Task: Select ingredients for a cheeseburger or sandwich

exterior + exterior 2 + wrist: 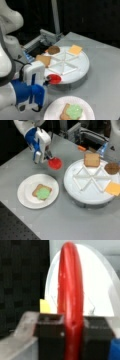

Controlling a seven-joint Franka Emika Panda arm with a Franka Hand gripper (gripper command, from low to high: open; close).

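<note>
A: What does your end effector (50, 157) hold right now?

B: Your end effector is clamped on the red tomato disc (55, 163). In the wrist view the tomato disc (70, 302) stands edge-on between the two dark fingers (48, 325), pinched across its thin faces near the rim.

A: Where is it over the bench (82, 220)?

B: In a front view it hangs in the air between the small white plate (25, 193) and the large divided tray (75, 185), nearer that view's top. In a front view the tomato disc (54, 79) sits just at the tray's near rim (82, 72).

A: How will the piece handle?

B: You can judge it light, stiff and smooth, so possibly slippery. A grip across the flat faces suits it.

A: What is already on the plate?

B: A bread slice (37, 190) lies flat there with the green lettuce (43, 194) on top. On the tray you still have a second bread slice (91, 159), a brown patty (112, 168) and a yellow cheese square (113, 188), each in its own compartment.
</note>
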